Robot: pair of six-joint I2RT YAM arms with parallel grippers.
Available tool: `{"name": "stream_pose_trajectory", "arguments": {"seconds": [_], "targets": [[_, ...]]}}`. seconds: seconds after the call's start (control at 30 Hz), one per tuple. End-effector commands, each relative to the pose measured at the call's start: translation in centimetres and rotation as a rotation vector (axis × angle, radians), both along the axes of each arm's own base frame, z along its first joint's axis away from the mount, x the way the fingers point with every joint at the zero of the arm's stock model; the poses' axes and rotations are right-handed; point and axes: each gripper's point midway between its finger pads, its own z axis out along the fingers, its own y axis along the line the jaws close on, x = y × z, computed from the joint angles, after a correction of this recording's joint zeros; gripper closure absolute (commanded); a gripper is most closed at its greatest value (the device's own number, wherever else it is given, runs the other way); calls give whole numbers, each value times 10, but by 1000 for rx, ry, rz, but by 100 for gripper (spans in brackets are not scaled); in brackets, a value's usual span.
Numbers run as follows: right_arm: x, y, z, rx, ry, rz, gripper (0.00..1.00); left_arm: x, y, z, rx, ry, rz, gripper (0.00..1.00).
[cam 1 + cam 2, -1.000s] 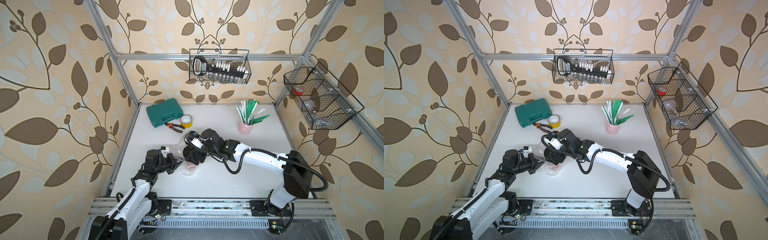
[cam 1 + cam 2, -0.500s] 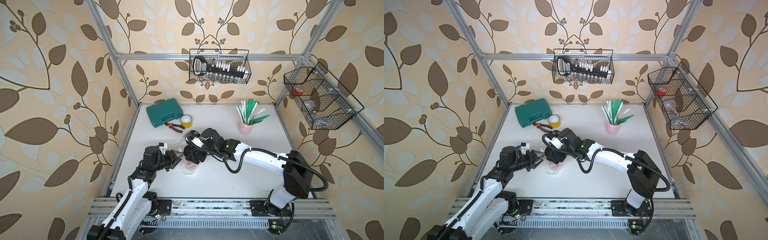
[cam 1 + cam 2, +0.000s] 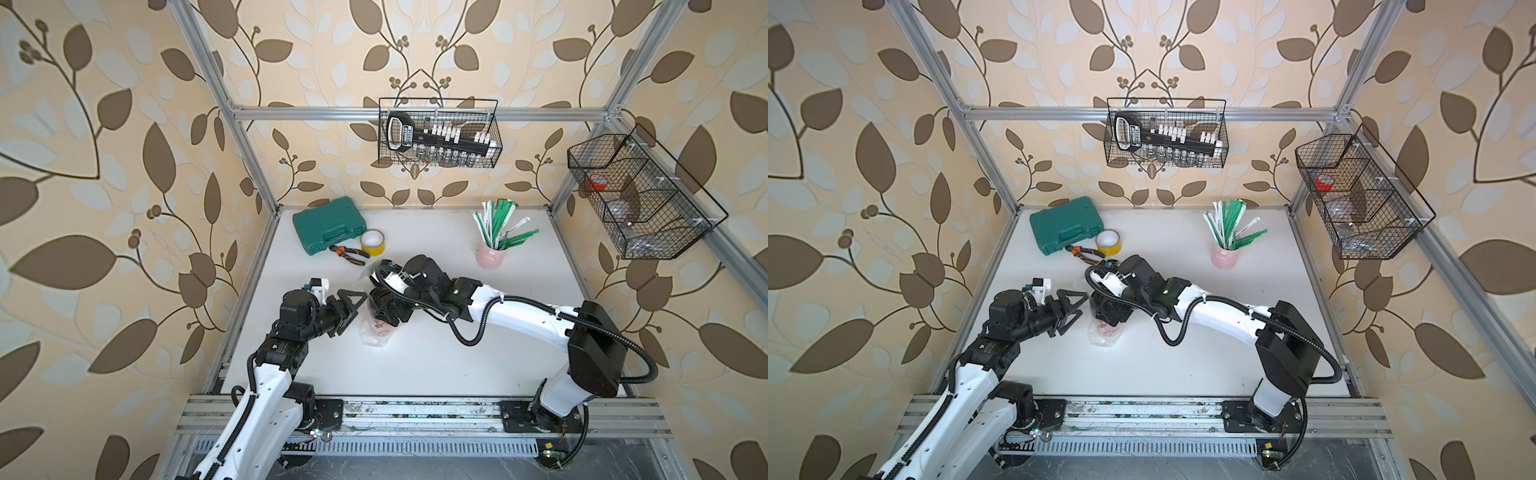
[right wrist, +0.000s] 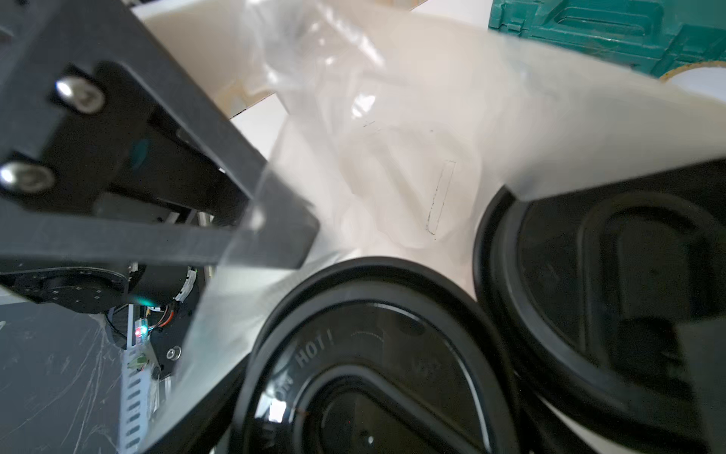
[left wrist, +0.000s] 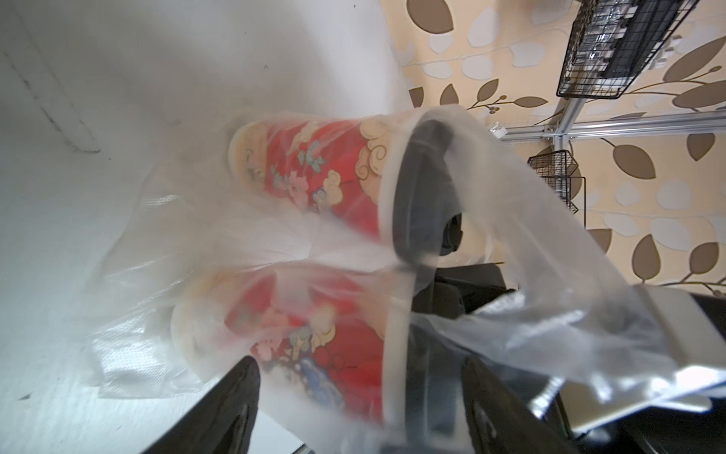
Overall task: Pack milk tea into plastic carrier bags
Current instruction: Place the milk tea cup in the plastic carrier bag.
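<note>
Two red patterned milk tea cups [image 5: 314, 165] [image 5: 314, 334] with black lids [image 4: 373, 373] [image 4: 609, 275] stand side by side inside the clear plastic carrier bag [image 3: 374, 332] [image 3: 1102, 334], left of the table's middle. My right gripper [image 3: 388, 309] [image 3: 1108, 309] reaches down onto them from above. Its jaws stand wide around one cup's lid, tight to the rim. My left gripper [image 3: 355, 313] [image 3: 1075, 313] is open just left of the bag. Its fingers [image 5: 235, 393] flank the nearer cup without touching, and loose bag film [image 5: 550, 314] drapes over the lids.
Behind the bag lie a green tool case [image 3: 328, 228], a yellow tape roll [image 3: 372, 241] and pliers [image 3: 349, 254]. A pink cup of straws [image 3: 492, 253] stands at the back right. Wire baskets hang on the back wall [image 3: 438, 133] and the right wall [image 3: 640, 195].
My left gripper has gone from shut to open, letting go of the bag's edge, and has drawn slightly back to the left. The right arm and the cups have stayed put.
</note>
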Motion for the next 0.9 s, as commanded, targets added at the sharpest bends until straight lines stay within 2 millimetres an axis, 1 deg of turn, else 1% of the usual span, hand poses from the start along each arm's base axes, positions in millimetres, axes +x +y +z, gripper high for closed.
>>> {"name": "stream_pose_trajectory", "arguments": {"seconds": [0.0,0.1,0.17,0.33,0.47,0.6,0.67,0.77,0.87], "targets": [[-4,-1,-3,-7,8,8,29,9,-6,23,-1,-74,-42,21],[-4,1,-1,-2,8,11,29,15,-6,28,16,-88,-43,23],[-4,1,-2,-2,11,15,29,18,-6,29,26,-85,-49,28],[-3,2,-4,-9,12,12,29,22,0,35,77,-97,-23,26],[-3,2,-4,-7,12,17,30,26,2,38,89,-101,-9,28],[-4,2,-7,-10,16,18,30,31,0,50,74,-132,-8,25],[-4,2,-7,-12,19,20,30,31,0,52,77,-138,-8,24],[-4,3,-6,-7,17,21,30,32,-2,47,76,-127,-22,30],[-4,6,-3,1,17,27,31,34,-6,42,58,-116,-41,39]]}}
